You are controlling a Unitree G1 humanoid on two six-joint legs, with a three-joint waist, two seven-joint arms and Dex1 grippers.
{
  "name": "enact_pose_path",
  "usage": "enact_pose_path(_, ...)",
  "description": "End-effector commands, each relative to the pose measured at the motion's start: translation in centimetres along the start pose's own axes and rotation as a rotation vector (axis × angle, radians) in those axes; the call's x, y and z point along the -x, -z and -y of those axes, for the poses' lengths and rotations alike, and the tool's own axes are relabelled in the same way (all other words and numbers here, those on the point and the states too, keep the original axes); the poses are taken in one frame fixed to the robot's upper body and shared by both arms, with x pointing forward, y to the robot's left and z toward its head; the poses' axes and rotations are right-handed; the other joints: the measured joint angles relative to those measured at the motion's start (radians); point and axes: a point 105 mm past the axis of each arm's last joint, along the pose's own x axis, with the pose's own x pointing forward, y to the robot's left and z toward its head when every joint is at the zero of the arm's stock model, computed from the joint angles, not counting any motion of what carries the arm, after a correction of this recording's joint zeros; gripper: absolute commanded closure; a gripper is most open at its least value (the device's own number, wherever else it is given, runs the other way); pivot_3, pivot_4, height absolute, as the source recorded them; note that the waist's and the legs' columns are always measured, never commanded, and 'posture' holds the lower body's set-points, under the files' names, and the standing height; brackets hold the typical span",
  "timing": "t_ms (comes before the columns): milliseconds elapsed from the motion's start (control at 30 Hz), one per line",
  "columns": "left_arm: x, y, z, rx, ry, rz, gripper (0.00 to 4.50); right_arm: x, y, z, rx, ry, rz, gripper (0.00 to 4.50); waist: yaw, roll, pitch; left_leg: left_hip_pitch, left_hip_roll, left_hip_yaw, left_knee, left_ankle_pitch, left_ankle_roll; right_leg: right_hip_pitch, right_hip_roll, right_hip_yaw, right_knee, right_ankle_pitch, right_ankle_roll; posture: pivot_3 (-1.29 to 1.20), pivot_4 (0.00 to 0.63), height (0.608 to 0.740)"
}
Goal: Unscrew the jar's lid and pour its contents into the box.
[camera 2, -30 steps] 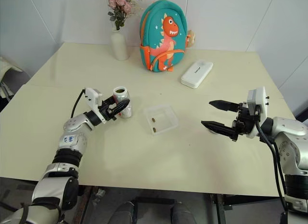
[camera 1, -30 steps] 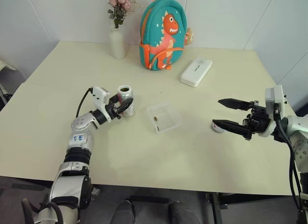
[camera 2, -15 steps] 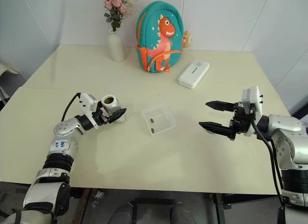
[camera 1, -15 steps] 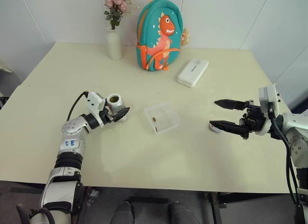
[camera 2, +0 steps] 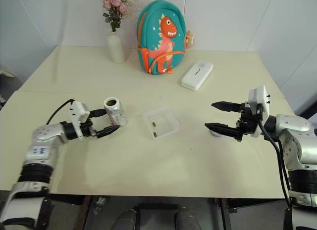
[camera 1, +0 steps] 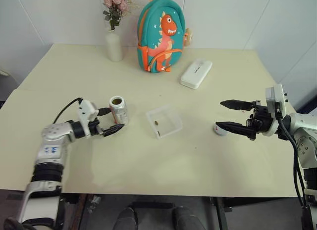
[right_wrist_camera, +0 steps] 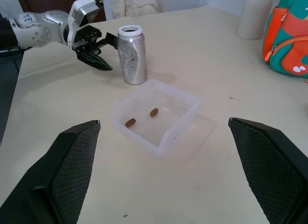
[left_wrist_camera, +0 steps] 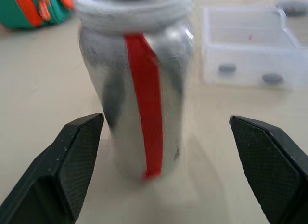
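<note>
The jar [camera 1: 118, 110] stood upright and lidless near the box [camera 1: 164, 121], since the left gripper [camera 1: 110, 121] had its fingers spread wide around it, job looked done

The jar [camera 1: 119, 110] is small and shiny silver with a red stripe, and it stands up straight on the table with its top open. The box [camera 1: 164, 121] is a see-through square tray near the jar, with two little brown bits inside. The round white lid [camera 1: 219, 128] lies flat, well apart from both.
</note>
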Motion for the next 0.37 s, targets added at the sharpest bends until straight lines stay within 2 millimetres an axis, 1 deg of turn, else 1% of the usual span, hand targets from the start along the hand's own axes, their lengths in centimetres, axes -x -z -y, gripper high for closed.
enact_pose_path(33, 1.7, -0.6, -1.0, -0.022, -0.013, -0.015, 0.03, 0.4, -1.2, 0.1, 0.054, -0.005, 0.003, 0.00, 0.002, 0.000, 0.000, 0.000, 0.000, 0.000, 0.000, 0.000, 0.000, 0.000, 0.000, 0.000, 0.000, 0.000, 0.000, 0.00, 0.150, 0.740)
enact_pose_path(100, 2.7, -0.4, -1.2, -0.017, 0.013, -0.044, 0.03, 0.7, -1.2, 0.3, 0.061, 0.000, -0.009, 0.00, 0.003, 0.000, 0.000, 0.001, 0.000, 0.000, -0.001, 0.000, 0.000, 0.000, 0.000, 0.000, -0.001, -0.001, -0.001, 0.00, 0.150, 0.740)
enact_pose_path(133, 2.8, -0.5, -1.2, -0.018, 0.024, -0.049, 0.03, 0.9, -1.2, 0.6, 0.062, 0.003, -0.012, 0.00, 0.003, 0.000, 0.000, 0.000, 0.000, 0.000, -0.002, 0.000, 0.000, 0.000, 0.000, 0.000, -0.001, -0.001, -0.001, 0.00, 0.150, 0.740)
enact_pose_path(200, 4.3, -0.8, -1.3, -0.018, 0.072, -0.037, 0.03, 1.1, -1.7, 0.8, 0.073, 0.011, -0.007, 0.00, 0.003, 0.000, 0.000, 0.000, 0.000, 0.001, -0.004, 0.000, 0.000, -0.001, -0.001, 0.000, -0.002, -0.001, -0.002, 0.00, 0.150, 0.740)
enact_pose_path(267, 6.2, -3.0, -1.5, -0.017, 0.132, 0.100, 0.03, 1.9, -2.0, 0.7, 0.072, -0.009, -0.007, 0.00, 0.003, 0.000, 0.000, 0.000, 0.000, 0.002, -0.006, 0.000, 0.000, -0.003, -0.001, 0.000, -0.002, -0.001, -0.003, 0.00, 0.150, 0.740)
enact_pose_path(333, 7.6, -4.0, -1.7, -0.040, 0.158, 0.160, 0.03, 2.7, -2.1, 0.7, 0.071, -0.032, -0.012, 0.00, 0.005, 0.000, 0.000, -0.002, 0.001, 0.002, -0.008, 0.000, -0.001, -0.007, -0.001, -0.001, -0.001, -0.002, -0.004, 0.00, 0.150, 0.740)
enact_pose_path(367, 8.0, -4.0, -1.7, -0.045, 0.169, 0.156, 0.03, 3.1, -2.1, 0.7, 0.074, -0.039, -0.020, 0.00, 0.005, 0.000, 0.000, -0.003, 0.001, 0.002, -0.009, 0.000, -0.001, -0.008, -0.001, -0.002, -0.001, -0.003, -0.005, 0.00, 0.150, 0.740)
